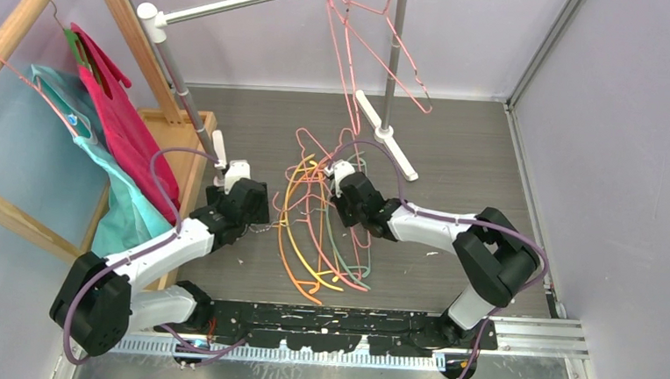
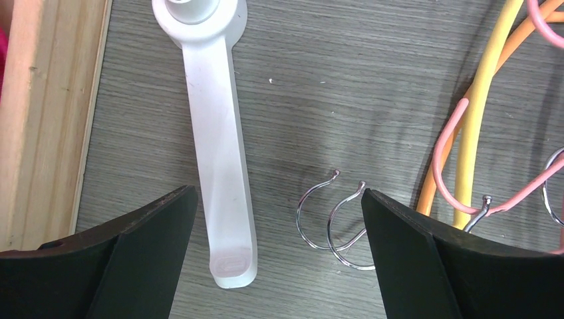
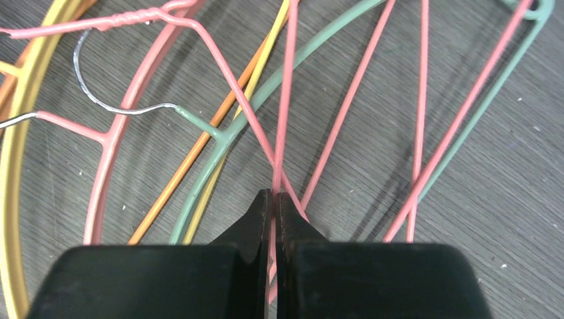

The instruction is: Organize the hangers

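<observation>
Pink wire (image 3: 284,100) is getting pinched hard in the R gripper (image 3: 274,197). Its fingers are pressing together on one strand, right in the pile (image 1: 320,232) of pink, orange, yellow and green hangers lying crossed on the table (image 1: 475,145) btw the two arms. R arm is reaching fwd and to the left, forearm low, wrist tipping down into the tangle.

L gripper (image 2: 279,199) is spread wide and gripping nothing, pointing down over bare tabletop. White stand foot (image 2: 219,133) is lying btw its fingers, nearer one of them. Two chrome hooks (image 2: 329,222) are sitting just beside the other. L arm is stretching fwd, elbow bent, wrist near the wooden frame (image 2: 40,119).

Up top, a few pink hangers (image 1: 356,68) are dangling off the rail (image 1: 237,3).
</observation>
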Action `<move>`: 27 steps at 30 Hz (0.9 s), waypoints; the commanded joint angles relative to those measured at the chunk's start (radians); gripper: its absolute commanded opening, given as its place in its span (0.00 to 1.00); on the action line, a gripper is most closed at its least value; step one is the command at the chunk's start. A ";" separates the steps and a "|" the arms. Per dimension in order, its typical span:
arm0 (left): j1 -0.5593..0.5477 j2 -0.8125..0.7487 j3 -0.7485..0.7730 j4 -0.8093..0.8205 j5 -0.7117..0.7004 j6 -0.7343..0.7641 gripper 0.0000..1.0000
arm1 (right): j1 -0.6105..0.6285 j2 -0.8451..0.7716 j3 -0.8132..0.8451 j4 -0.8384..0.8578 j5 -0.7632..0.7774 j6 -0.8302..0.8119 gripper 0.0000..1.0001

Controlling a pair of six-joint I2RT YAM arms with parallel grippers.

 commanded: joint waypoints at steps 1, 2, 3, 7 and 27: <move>0.006 -0.049 0.043 0.011 -0.015 -0.003 0.98 | 0.005 -0.102 -0.003 0.052 0.037 0.020 0.01; 0.006 -0.052 0.043 0.009 -0.014 -0.002 0.98 | 0.005 -0.110 -0.006 0.056 0.039 0.022 0.01; 0.006 -0.055 0.044 0.007 -0.014 -0.003 0.98 | 0.005 -0.116 -0.007 0.060 0.041 0.026 0.01; 0.005 -0.067 0.037 -0.001 -0.014 -0.010 0.98 | 0.005 -0.119 -0.008 0.070 0.031 0.055 0.01; 0.006 -0.153 0.009 -0.025 -0.011 -0.027 0.98 | 0.013 -0.016 0.042 0.250 -0.113 0.308 0.01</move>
